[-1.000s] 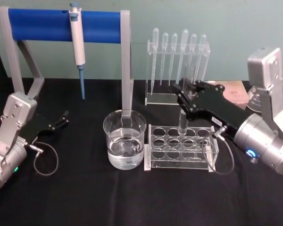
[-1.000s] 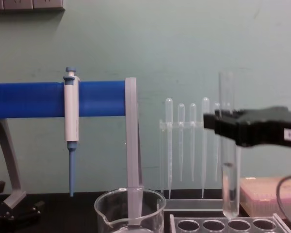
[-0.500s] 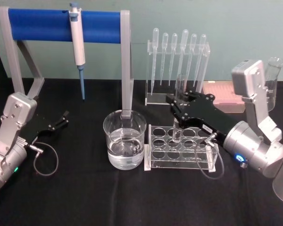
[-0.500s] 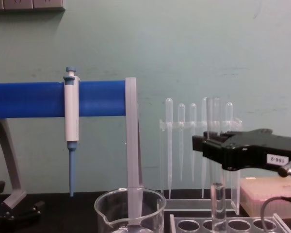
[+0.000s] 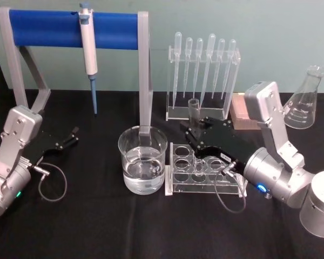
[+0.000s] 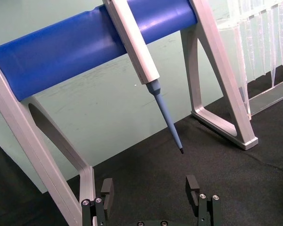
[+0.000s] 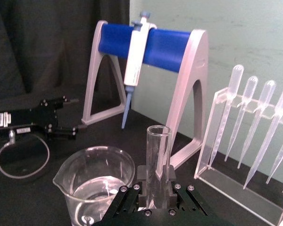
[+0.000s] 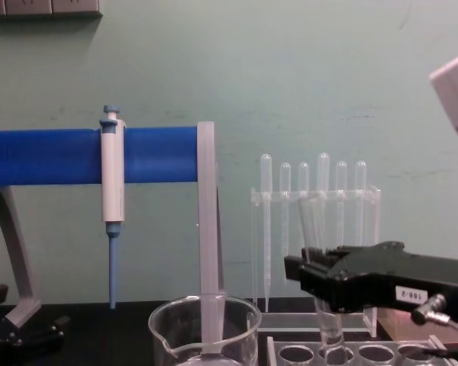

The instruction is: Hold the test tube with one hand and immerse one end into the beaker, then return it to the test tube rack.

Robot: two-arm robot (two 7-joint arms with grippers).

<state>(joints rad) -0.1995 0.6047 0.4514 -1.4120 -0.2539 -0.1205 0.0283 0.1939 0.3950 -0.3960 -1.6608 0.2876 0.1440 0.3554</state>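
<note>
Clear test tube (image 5: pixel 194 116) upright over rack; water-filled beaker (image 5: pixel 142 160) beside.

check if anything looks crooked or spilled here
No spill shows. The test tube leans rather than standing plumb: the right gripper holds it tilted, its lower end in the clear rack, beside the beaker. The left gripper rests open.

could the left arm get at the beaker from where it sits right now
Probably yes. The left tool is held open above the table, left of the beaker, with only bare black cloth between them. The right tool, holding the test tube over the rack, stays on the beaker's other side.
</note>
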